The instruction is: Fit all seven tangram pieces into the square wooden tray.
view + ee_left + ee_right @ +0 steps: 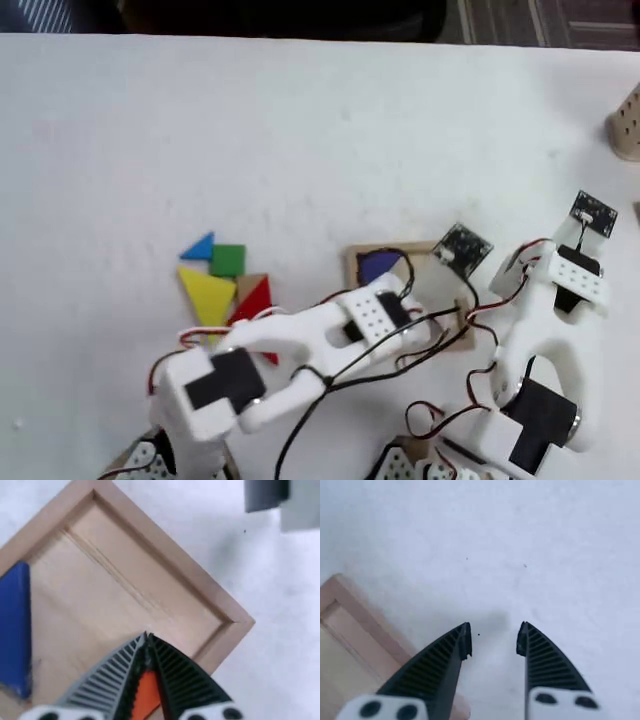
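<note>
**Orange piece lying in the tray**

The left gripper point(146, 637) is closed directly above an orange piece point(145, 692) in the square wooden tray point(165, 555), which also holds a blue piece point(17, 630). This looks like the placing step. The right gripper point(493, 640) hangs spread just beside the tray. A green square point(228, 260) lies well apart from the tray. No writing is legible.

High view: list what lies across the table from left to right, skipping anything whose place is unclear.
Blue triangle → red triangle → square wooden tray → right arm → tan perforated object at the edge.
</note>
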